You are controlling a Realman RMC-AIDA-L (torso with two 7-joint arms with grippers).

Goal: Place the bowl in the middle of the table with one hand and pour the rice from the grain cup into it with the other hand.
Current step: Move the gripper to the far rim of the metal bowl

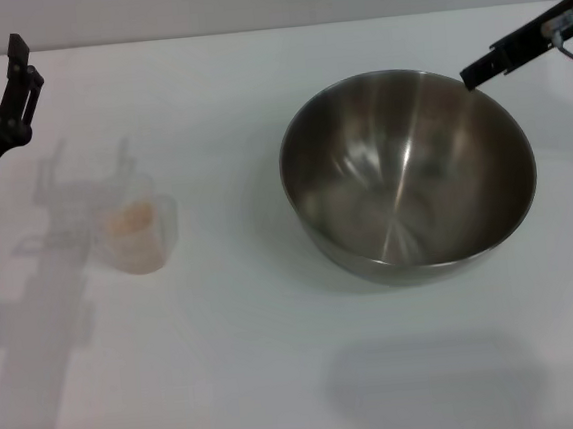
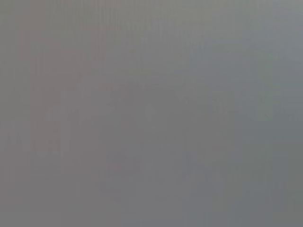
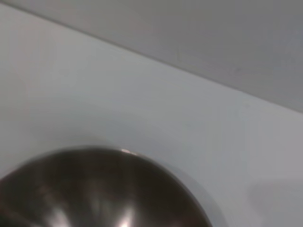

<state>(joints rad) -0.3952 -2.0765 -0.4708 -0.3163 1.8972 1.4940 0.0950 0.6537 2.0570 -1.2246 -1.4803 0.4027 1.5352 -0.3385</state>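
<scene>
Head view, as I read it from my station: the bowl (image 1: 409, 179) sits right of centre on the table (image 1: 281, 376), upright, its brushed inside bare. The right gripper (image 1: 473, 71) enters from the upper right corner of the frame, and its dark tip meets the bowl's far rim at the upper right of the bowl; its fingers are not pinching that rim, but I cannot tell whether they are wide or narrow. The grain cup (image 1: 140, 234) stands left of centre, well apart from the bowl, upright, with the rice (image 1: 129, 220) showing as a pale beige heap inside it. The left gripper (image 1: 20, 77) is held at the upper left edge of the frame, raised and apart from the cup; its fingers are open.

Right wrist view: the bowl's rim and shiny inside (image 3: 102, 194) fill the lower left of the frame, with white tabletop (image 3: 142, 104) beyond.

Left wrist view: a uniform grey field; nothing can be made out.
</scene>
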